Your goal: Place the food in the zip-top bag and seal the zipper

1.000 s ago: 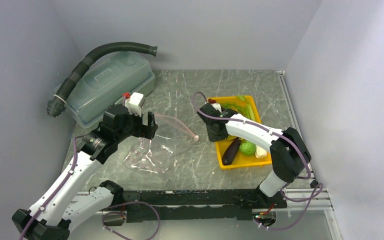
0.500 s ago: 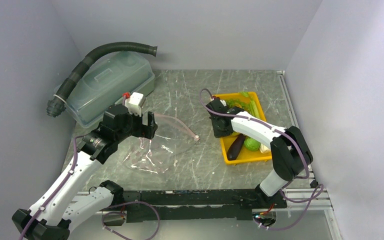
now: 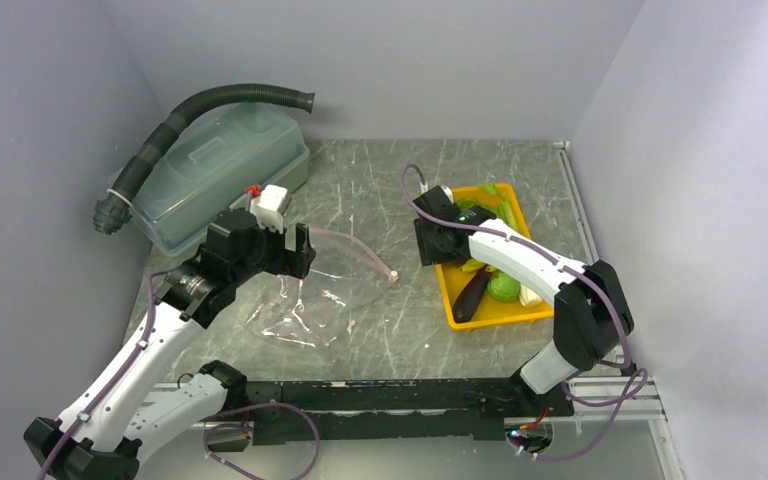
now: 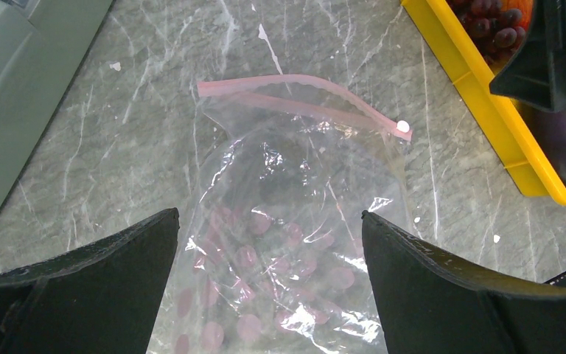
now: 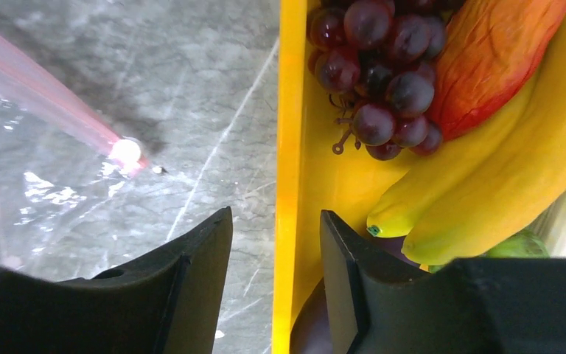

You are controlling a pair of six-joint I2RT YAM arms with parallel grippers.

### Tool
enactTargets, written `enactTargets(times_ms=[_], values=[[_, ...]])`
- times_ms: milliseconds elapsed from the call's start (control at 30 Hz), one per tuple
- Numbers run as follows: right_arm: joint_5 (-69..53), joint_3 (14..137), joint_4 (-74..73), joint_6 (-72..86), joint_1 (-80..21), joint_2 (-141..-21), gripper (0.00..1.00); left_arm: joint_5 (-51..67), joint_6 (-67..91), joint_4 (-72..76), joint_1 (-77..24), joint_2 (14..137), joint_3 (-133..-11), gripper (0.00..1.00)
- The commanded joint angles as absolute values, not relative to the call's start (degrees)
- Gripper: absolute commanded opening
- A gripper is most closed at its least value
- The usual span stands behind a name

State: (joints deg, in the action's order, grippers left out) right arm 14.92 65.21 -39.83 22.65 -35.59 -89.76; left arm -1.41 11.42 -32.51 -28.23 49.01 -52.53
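The clear zip-top bag lies flat on the table, its pink zipper at the far end. My left gripper is open and empty, hovering over the bag. The food sits in the yellow tray: grapes, pepper, bananas, eggplant, a round green vegetable and celery. My right gripper is open and straddles the tray's left wall, one finger inside and one outside. A gap shows at the outer finger.
A large translucent lidded tub with a black corrugated hose stands at the back left. The zipper's white slider lies just left of the tray. Grey walls close in the left, back and right sides.
The yellow tray has turned and shifted slightly to the right and back with my right gripper at its left wall. The left arm and the bag have not moved.
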Motion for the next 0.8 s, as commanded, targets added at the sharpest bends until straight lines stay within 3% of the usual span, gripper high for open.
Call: enactTargets(times_ms=[0, 767], values=[[14.8, 70.91, -41.43, 21.21, -35.6, -85.99, 0.52, -2.18, 10.42, -32.35, -28.51, 48.96, -54.74, 0.99], [-15.65, 83.13, -31.12, 18.14, -35.03, -98.76, 0.87, -3.73, 10.4, -32.26, -28.74, 48.0, -54.4, 0.99]])
